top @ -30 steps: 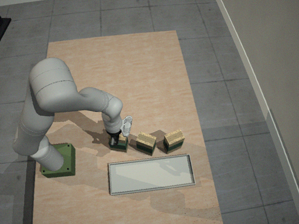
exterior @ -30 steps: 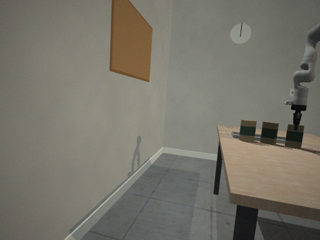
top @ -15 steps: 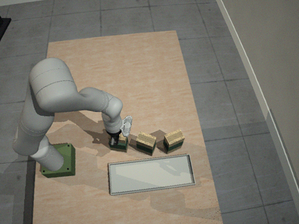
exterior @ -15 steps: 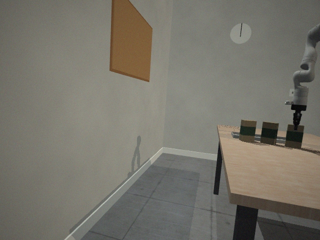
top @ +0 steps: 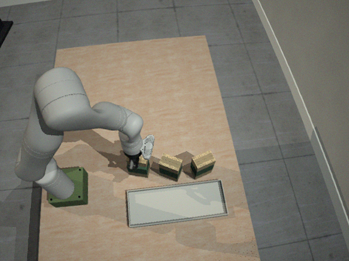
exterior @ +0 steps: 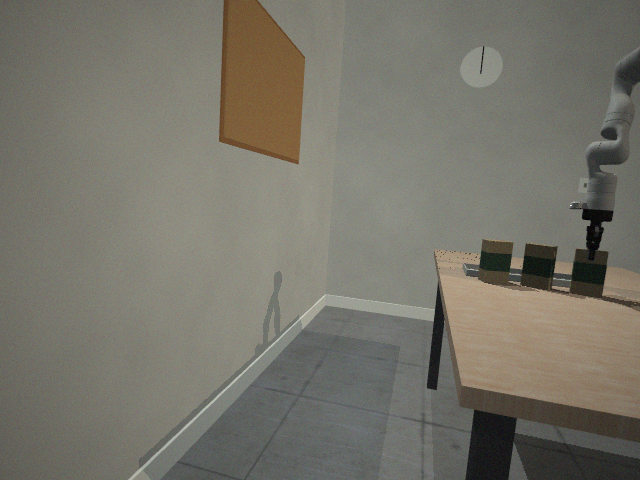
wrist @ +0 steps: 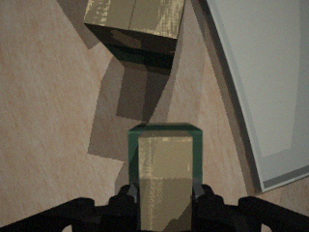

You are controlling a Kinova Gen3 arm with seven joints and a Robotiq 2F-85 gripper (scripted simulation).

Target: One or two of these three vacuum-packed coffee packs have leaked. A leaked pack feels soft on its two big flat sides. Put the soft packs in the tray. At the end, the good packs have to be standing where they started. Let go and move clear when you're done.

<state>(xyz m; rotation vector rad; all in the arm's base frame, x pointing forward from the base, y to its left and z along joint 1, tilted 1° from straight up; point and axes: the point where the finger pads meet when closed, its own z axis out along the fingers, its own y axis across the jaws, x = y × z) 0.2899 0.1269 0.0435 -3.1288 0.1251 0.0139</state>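
Observation:
Three tan coffee packs with a dark green band stand in a row on the wooden table [top: 159,86] [exterior: 522,341]. My gripper [top: 132,164] [exterior: 592,251] [wrist: 165,191] is shut on the top of the pack nearest the arm's base [top: 142,167] [exterior: 588,274] [wrist: 166,174], which stands on the table and looks squeezed narrow between the fingers in the wrist view. The middle pack [top: 170,165] [exterior: 538,266] [wrist: 137,10] and the far pack [top: 203,163] [exterior: 495,260] stand free. The grey tray [top: 223,190] [wrist: 258,58] lies empty beside the row.
The arm's green base [top: 78,180] is bolted at the table's near left. The table's edges lie close to the far pack and the tray. A wall runs along the right side.

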